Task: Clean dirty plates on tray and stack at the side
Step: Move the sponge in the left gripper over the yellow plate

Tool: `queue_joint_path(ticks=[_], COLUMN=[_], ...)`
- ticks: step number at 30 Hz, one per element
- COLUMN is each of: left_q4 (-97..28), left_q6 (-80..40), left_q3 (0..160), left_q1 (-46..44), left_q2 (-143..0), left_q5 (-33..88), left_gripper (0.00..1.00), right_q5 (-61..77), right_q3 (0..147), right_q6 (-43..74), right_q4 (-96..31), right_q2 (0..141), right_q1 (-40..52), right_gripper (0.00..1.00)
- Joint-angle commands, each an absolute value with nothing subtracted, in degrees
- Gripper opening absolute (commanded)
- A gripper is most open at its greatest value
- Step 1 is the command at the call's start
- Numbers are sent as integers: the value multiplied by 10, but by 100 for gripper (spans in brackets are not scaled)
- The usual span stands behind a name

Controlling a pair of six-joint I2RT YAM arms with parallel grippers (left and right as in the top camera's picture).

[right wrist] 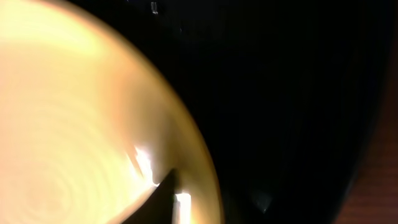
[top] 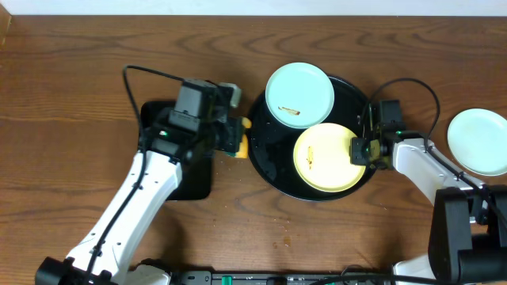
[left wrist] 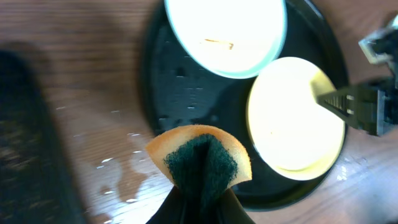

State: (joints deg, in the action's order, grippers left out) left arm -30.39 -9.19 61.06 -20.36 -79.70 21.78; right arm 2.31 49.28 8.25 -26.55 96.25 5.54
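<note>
Plates on the black tray (top: pixel 268 152), a yellow plate (top: pixel 325 157) and a pale blue plate (top: pixel 299 93), are likely stiff, slick and breakable, best pinched at the rim; left hand (top: pixel 228 131) clamps a sponge (left wrist: pixel 200 163), right hand (top: pixel 363 149) at the yellow rim, slightly open, whether closing cannot be told.

Robot lab test bench: wood worktop (top: pixel 71 95), left arm (top: pixel 146 186) and right arm (top: pixel 420 158) with loose cable (top: pixel 146 73), staged tray (top: pixel 265 158) of plates (top: pixel 299 95), pale wall (top: pixel 238 6) behind.

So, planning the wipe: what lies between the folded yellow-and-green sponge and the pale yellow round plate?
Only bare floor of the glossy black round tray, seen in the overhead view.
</note>
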Motion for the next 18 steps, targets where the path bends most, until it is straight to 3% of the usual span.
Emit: queue_joint_path(ticks=[1,18], left_q4=[-296,-178], left_q6=[-104,-61], left_q3=[620,620], left_q1=[-230,-350], left_q2=[-814,-924], left_q5=[218,274], left_gripper=[7,7], right_q5=[85,115], right_q3=[489,489], right_q6=[80,80], right_q4=[-270,-279], right_q2=[981,981], right_q1=[50,50], right_gripper=[4,1])
